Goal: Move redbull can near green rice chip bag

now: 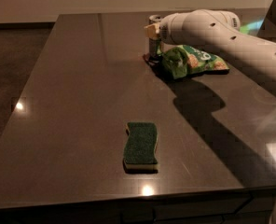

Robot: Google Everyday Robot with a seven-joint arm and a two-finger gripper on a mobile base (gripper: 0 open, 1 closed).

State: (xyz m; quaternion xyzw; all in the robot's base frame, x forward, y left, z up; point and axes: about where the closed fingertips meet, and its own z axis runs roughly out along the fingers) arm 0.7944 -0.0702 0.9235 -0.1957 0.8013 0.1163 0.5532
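Observation:
The redbull can (154,46) stands upright on the dark table (77,101) at the far middle. Its shiny top rim shows just above my wrist. The crinkled green rice chip bag (197,59) lies right beside the can on its right, touching it or nearly so. My gripper (152,31) is at the can's upper part, reaching in from the right at the end of the white arm (222,31). The arm hides the can's right side and the bag's far edge.
A sponge (141,144) with a dark green top and yellow base lies flat near the front edge of the table. The arm casts a wide shadow over the right half of the table. The table's left edge drops to a dark floor (12,69).

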